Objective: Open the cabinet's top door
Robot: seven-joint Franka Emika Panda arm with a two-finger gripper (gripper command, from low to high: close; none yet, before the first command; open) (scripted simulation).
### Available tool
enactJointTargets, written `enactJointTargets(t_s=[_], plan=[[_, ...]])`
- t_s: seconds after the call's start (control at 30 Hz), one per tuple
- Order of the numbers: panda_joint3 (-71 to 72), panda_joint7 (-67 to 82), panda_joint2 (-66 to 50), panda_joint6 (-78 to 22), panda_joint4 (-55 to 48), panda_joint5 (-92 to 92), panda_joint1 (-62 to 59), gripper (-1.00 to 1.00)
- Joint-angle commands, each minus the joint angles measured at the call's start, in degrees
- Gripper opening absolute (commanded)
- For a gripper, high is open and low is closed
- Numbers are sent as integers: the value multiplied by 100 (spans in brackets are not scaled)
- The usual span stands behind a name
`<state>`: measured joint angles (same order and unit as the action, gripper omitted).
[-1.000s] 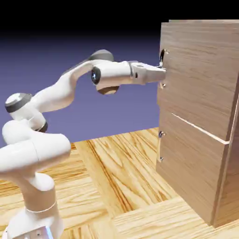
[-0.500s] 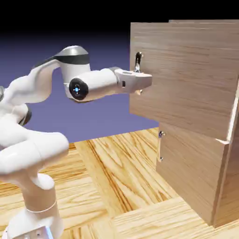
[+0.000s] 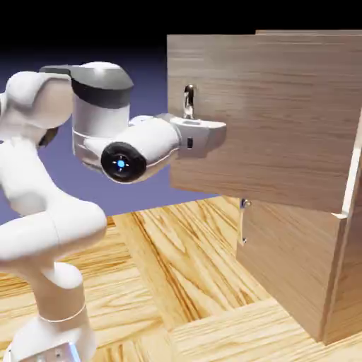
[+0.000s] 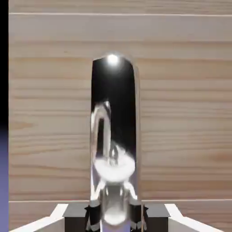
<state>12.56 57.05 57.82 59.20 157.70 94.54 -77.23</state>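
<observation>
The cabinet (image 3: 346, 283) stands at the exterior view's right. Its top door (image 3: 276, 113) is swung well out from the front, with the free edge toward the left. My gripper (image 3: 192, 121) is shut on that door's slim silver handle (image 3: 189, 99), whose top shows above the hand. In the hand view the shiny handle (image 4: 113, 136) runs up the middle, against the top door's wood-grain panel (image 4: 181, 113). There my gripper (image 4: 113, 214) clamps it at the bottom edge, with a grey fingertip (image 4: 93, 212) on either side.
The shorter lower door (image 3: 283, 269) is closed, its small handle (image 3: 244, 223) under the open panel. The arm's elbow is folded back high at the left. The wooden table (image 3: 177, 269) spreads below the open door.
Over the last second the top door went from closed to widely swung out toward the left. My hand stayed shut on the handle and drew back with it, and the arm folded up.
</observation>
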Motion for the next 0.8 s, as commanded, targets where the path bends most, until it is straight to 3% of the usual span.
enactJointTargets(t_s=[0.0,0.37,0.77], plan=[[-71,130,-208,-136,-110,-178,-37,-100],[-578,1399,-2492,-1362,-1668,-1954,-169,-100],[-738,2291,-4918,-2507,-4034,-3378,-3,-100]])
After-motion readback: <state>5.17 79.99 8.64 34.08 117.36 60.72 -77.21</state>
